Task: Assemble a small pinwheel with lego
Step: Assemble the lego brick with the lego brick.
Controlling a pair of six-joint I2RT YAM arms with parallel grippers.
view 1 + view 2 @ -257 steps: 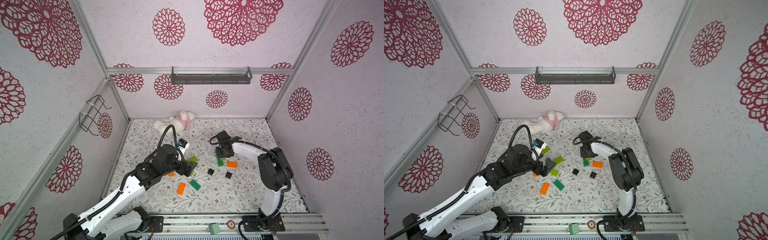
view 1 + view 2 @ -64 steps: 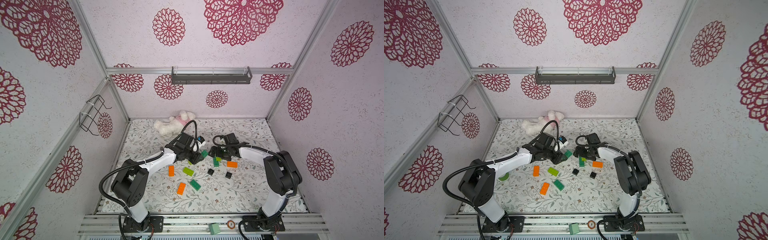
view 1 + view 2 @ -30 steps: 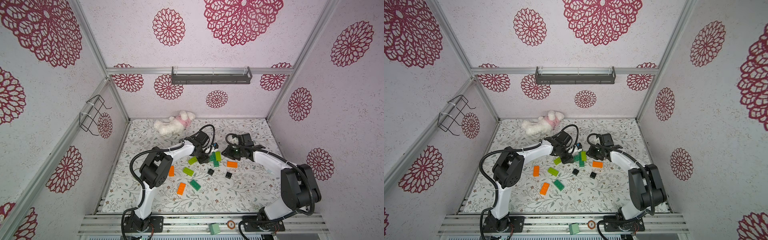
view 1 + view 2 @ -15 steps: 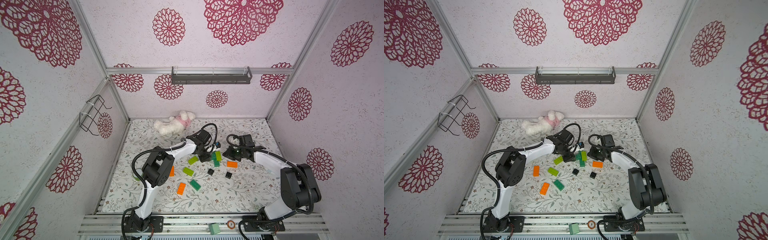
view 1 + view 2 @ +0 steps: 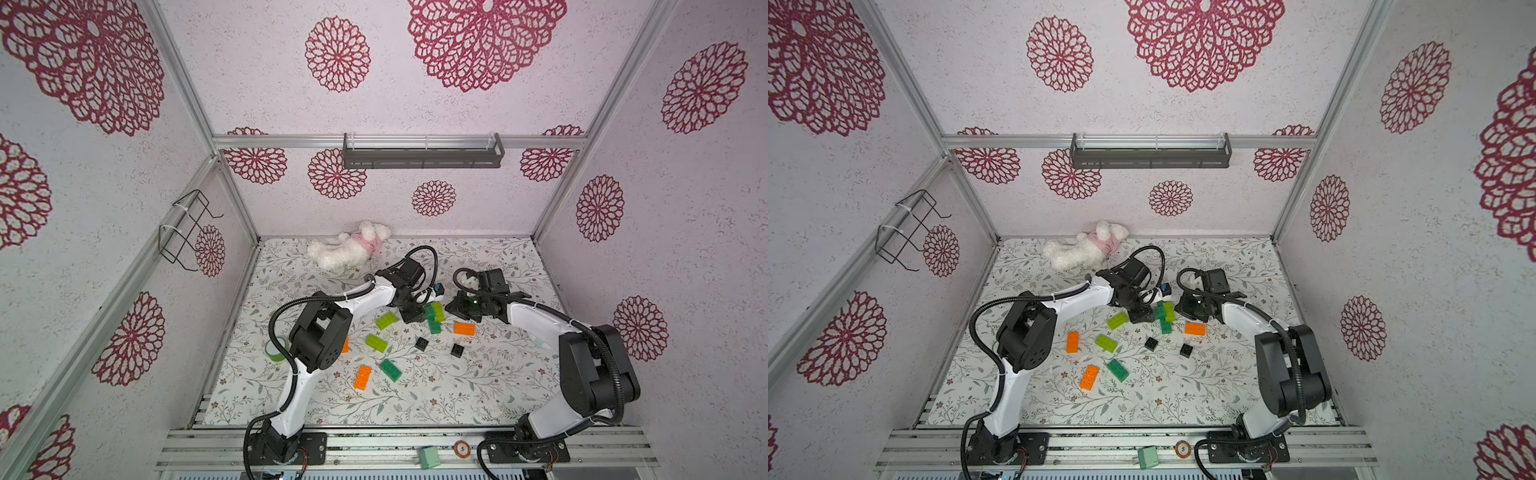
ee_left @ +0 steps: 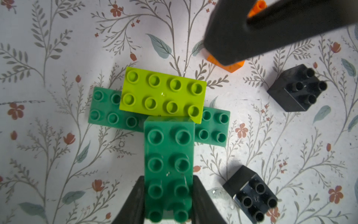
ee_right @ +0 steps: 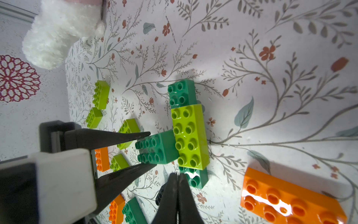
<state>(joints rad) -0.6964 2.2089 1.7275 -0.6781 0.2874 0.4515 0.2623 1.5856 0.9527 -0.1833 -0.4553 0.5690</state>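
Nearest me, an orange brick [image 5: 363, 377] and a dark green brick [image 5: 421, 343] lie loose on the counter [image 5: 478, 390]. Farther in, the left hand [image 6: 168, 180] clamps a dark green brick [image 6: 168, 151], its end against a lime green brick [image 6: 162, 95] stacked on a base green brick [image 6: 108, 112]. The right hand [image 7: 177, 175], fingers pressed together and empty, hovers just beside. A plush toy [image 5: 345, 253] lies at the back.

This looks like a robot lab booth dressed as a home. Flower-papered panels [image 5: 457, 199] sit in an aluminium frame [image 5: 282, 142], and a left arm [image 5: 300, 392] and right arm [image 5: 536, 322] are bolted to a front rail [image 5: 395, 442].
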